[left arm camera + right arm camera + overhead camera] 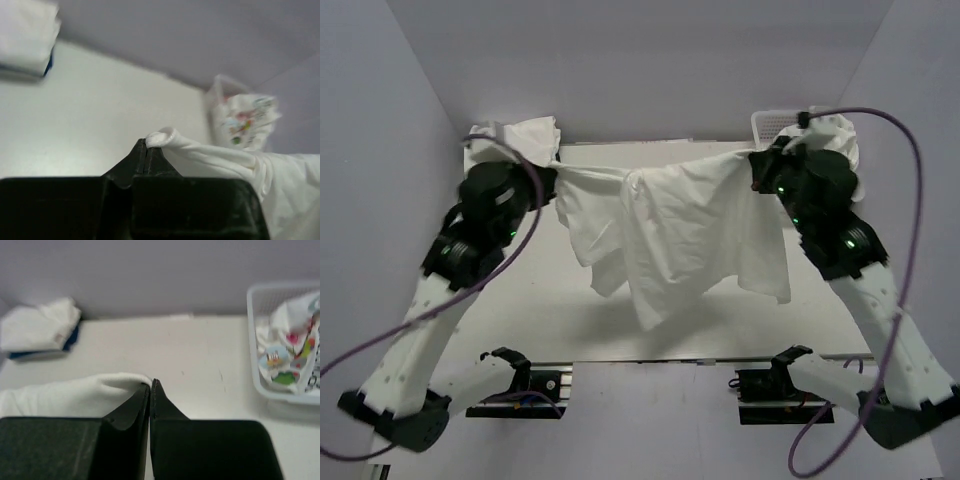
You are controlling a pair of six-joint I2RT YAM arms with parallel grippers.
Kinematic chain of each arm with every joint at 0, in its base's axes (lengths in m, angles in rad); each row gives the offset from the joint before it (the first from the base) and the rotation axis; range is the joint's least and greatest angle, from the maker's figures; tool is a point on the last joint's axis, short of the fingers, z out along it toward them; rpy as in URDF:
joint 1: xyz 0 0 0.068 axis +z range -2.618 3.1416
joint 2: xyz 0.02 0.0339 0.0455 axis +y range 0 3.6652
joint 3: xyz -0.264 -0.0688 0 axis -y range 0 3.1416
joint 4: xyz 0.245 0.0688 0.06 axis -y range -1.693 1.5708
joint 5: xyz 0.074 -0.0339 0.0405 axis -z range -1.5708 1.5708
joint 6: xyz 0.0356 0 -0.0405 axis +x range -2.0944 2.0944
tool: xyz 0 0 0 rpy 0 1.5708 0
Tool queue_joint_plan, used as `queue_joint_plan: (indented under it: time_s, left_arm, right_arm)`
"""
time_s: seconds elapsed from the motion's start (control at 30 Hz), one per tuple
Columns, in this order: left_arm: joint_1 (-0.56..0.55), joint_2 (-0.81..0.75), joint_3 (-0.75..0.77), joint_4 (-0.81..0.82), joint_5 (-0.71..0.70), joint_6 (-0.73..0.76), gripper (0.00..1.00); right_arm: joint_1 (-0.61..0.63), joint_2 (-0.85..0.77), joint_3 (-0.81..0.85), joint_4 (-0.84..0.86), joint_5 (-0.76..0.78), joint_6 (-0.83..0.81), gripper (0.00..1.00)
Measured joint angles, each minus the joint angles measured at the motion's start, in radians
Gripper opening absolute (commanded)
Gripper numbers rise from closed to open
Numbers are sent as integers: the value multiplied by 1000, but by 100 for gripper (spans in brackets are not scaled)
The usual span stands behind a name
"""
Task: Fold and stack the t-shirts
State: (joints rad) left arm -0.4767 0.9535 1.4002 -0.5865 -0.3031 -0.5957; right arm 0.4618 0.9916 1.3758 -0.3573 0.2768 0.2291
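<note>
"Black fingers (140,162) fill the bottom of the left wrist view. What is the left gripper (146,149) doing?"

"Pressed together on a bunched corner of the plain white soft-cloth t-shirt (680,230). The right gripper (150,385) is pinching the opposite end the same way (no gap shows between its jaws)."

"Where is the shirt?"

"Hanging in the air between the two claws, over the white table (520,300), nearer its far edge. Its long axis runs left to right, claw to claw, and the body sags below that line."

"And the next move?"

"I'd judge it's lowering the shirt flat. Neither arm is nearer, since each holds one end. The folded white-and-blue stack (40,327) sits in the far left corner. The white plastic lattice basket (251,315) holding a cartoon-print shirt (287,357) sits in the far right."
</note>
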Motion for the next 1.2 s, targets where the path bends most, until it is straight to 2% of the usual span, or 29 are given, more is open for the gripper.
queue_joint_plan:
  time_s: [0.1, 0.17, 0.2, 0.23, 0.27, 0.3, 0.33, 0.47, 0.6, 0.73, 0.87, 0.97, 1.1, 1.17, 1.2]
  left_arm:
    - [6, 190, -65, -50, -45, -64, 0]
    - [10, 343, -110, -94, -71, -104, 0]
    - [13, 426, -125, -130, -77, -126, 0]
    - [16, 504, -139, -158, -77, -145, 20]
    - [18, 574, -153, -192, -74, -158, 71]
    - [20, 635, -163, -232, -73, -177, 96]
    - [23, 682, -165, -274, -74, -196, 100]
    - [32, 731, -165, -371, -80, -246, 100]
    - [36, 651, -185, -383, -71, -265, 100]
    - [36, 523, -293, -375, -15, -272, 100]
    - [36, 363, -429, -387, 22, -292, 100]
    - [36, 205, -499, -417, 16, -321, 100]
    - [36, 42, -526, -436, -2, -348, 100]
    - [36, 6, -535, -437, -3, -355, 100]
    - [36, 0, -541, -438, -3, -357, 100]
  right_arm:
    - [-16, 154, -48, -9, 31, 9, 0]
    - [-26, 288, -106, 0, 34, 1, 46]
    - [-31, 360, -130, -11, 29, 1, 83]
    - [-35, 425, -136, -37, 25, 3, 90]
    - [-38, 507, -136, -62, 14, -11, 90]
    - [-41, 563, -134, -76, 3, -16, 90]
    - [-43, 612, -133, -92, -7, -23, 90]
    - [-34, 659, -127, -157, -117, -61, 90]
    - [20, 519, -189, -105, -235, -97, 90]
    - [179, 324, -338, -32, -317, -146, 90]
    - [378, 253, -486, 29, -386, -176, 90]
    - [496, 305, -527, 50, -400, -183, 90]
    - [611, 472, -511, 75, -381, -192, 90]
    - [660, 550, -504, 67, -352, -209, 87]
    - [679, 585, -498, 59, -332, -216, 79]
